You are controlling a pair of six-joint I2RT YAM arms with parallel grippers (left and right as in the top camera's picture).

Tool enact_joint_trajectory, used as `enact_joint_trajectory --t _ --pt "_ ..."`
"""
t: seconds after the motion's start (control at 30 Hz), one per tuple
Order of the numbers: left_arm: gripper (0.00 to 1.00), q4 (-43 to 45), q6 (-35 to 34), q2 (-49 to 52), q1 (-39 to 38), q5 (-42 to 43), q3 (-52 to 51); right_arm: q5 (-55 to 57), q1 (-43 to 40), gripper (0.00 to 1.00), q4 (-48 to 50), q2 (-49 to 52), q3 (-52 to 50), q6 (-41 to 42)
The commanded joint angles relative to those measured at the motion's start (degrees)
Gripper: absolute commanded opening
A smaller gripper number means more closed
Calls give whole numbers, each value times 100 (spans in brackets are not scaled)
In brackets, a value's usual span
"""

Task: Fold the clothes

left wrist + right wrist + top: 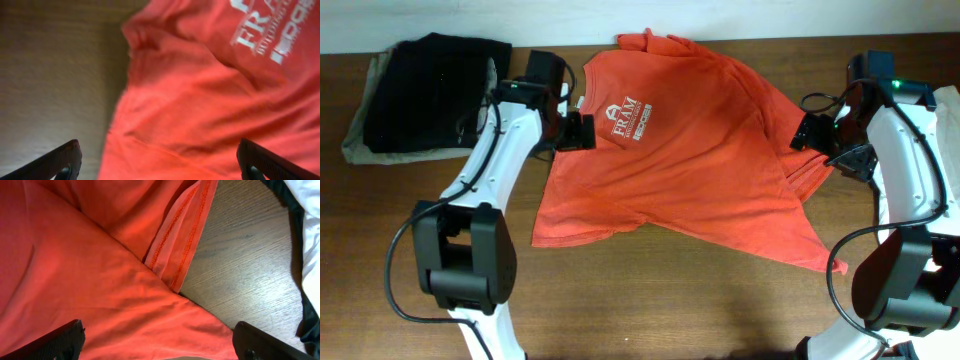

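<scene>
shirt (670, 150) spread, unfolded | dark pile (430, 90) stacked aside | left gripper (579, 132), right gripper (810, 133) wide, empty | folding not started

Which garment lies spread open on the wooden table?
The red-orange printed T-shirt in the middle; the black garment sits bundled on a beige one at far left.
</scene>
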Motion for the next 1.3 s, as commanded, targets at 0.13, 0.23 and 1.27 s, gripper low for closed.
enact_joint_trajectory --t 0.13,0.23,1.27 --pt "99 245 944 588 205 503 -59 -76 48 98 -22 59 -26 -42" --pt "99 258 1029 791 205 542 -59 -72 48 98 -50 59 -26 -44" --pt "1 188 79 1174 494 -616 -57 -72 48 98 -81 59 -28 -63"
